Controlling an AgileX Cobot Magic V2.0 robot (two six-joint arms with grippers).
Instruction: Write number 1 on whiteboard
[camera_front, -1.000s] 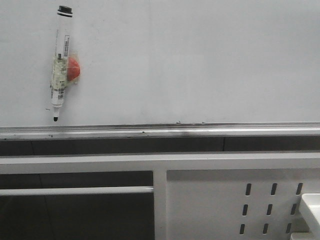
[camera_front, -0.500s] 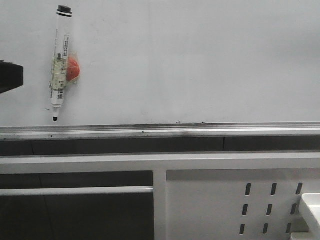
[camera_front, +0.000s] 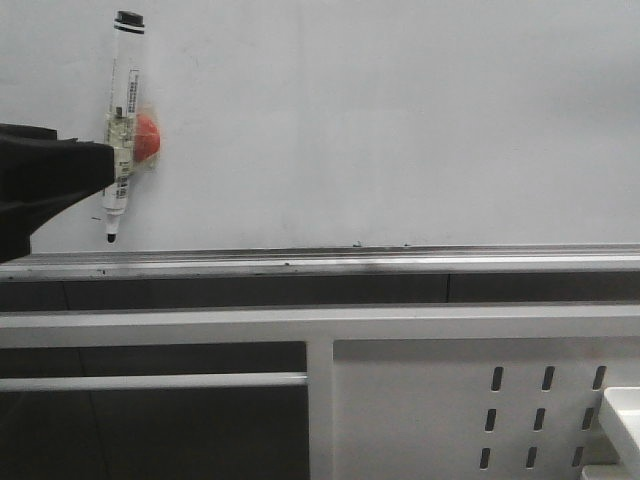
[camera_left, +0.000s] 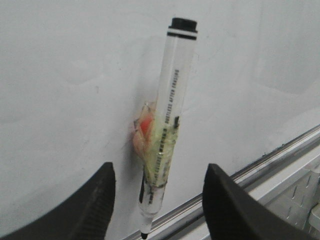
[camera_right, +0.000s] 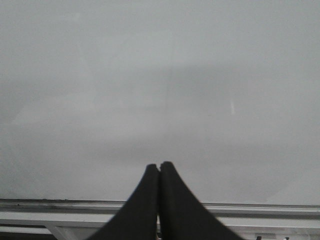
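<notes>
The whiteboard (camera_front: 400, 120) fills the upper part of the front view, with its silver ledge (camera_front: 320, 262) along the bottom. No black stroke of a number 1 shows on it. A white marker pen (camera_front: 122, 130) with a black cap and a red blob (camera_front: 148, 138) hangs upright on the board at the upper left, tip down. My left gripper (camera_front: 95, 165) reaches in from the left, level with the pen's lower half. In the left wrist view it (camera_left: 160, 169) is open, with the pen (camera_left: 167, 130) between and beyond its fingers, untouched. My right gripper (camera_right: 159, 167) is shut and empty, facing bare board (camera_right: 160, 75).
Below the ledge runs a white metal frame panel (camera_front: 450, 400) with slotted holes (camera_front: 545, 400) and a horizontal bar (camera_front: 150, 381). A white object (camera_front: 622, 415) shows at the lower right edge. The ledge also shows in the right wrist view (camera_right: 60, 206).
My left gripper has come into the front view from the left edge and moved right, up to the marker pen. The pen and board have not moved.
</notes>
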